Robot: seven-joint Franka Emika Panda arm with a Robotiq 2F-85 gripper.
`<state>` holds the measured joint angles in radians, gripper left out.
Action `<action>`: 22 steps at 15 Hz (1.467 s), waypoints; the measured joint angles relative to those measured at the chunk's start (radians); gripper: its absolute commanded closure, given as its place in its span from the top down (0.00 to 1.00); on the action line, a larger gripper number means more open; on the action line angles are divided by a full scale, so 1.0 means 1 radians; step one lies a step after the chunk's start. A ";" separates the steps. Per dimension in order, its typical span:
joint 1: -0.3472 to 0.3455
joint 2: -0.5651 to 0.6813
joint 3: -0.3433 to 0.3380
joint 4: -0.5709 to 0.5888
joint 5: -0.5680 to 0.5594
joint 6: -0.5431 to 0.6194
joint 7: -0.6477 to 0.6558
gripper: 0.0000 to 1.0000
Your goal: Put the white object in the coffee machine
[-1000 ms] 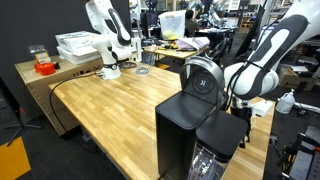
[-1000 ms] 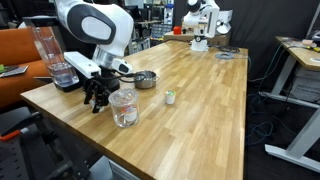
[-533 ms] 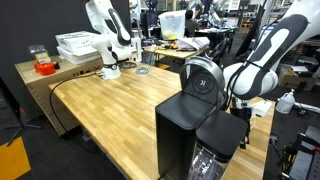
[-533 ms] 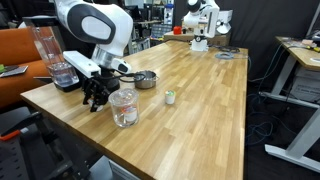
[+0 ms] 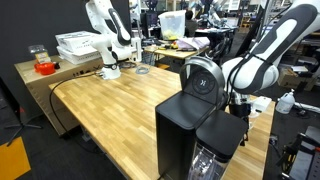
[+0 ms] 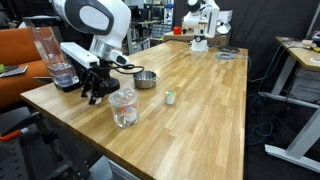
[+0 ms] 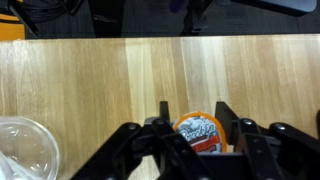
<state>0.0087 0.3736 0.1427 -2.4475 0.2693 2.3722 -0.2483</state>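
Pincer (image 7: 194,118) has lifted a bit just beside the clear plastic cup (image 6: 124,105), pinching the small white pod with the orange-printed lid (image 7: 200,134), so the grasp looks done and the big black boxy coffee machine (image 5: 188,130) is next.

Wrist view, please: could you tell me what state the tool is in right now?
Tool: closed on a coffee pod, held between its fingers.
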 measured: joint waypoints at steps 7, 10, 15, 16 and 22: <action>0.005 -0.167 0.010 -0.048 0.004 -0.084 0.014 0.25; 0.014 -0.242 0.010 -0.070 0.004 -0.111 0.034 0.25; 0.042 -0.357 0.009 -0.097 0.004 -0.124 0.074 0.25; 0.046 -0.379 0.008 -0.104 0.004 -0.125 0.081 0.25; 0.069 -0.495 0.006 -0.137 0.001 -0.133 0.121 0.25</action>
<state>0.0780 -0.1211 0.1491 -2.5840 0.2706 2.2390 -0.1271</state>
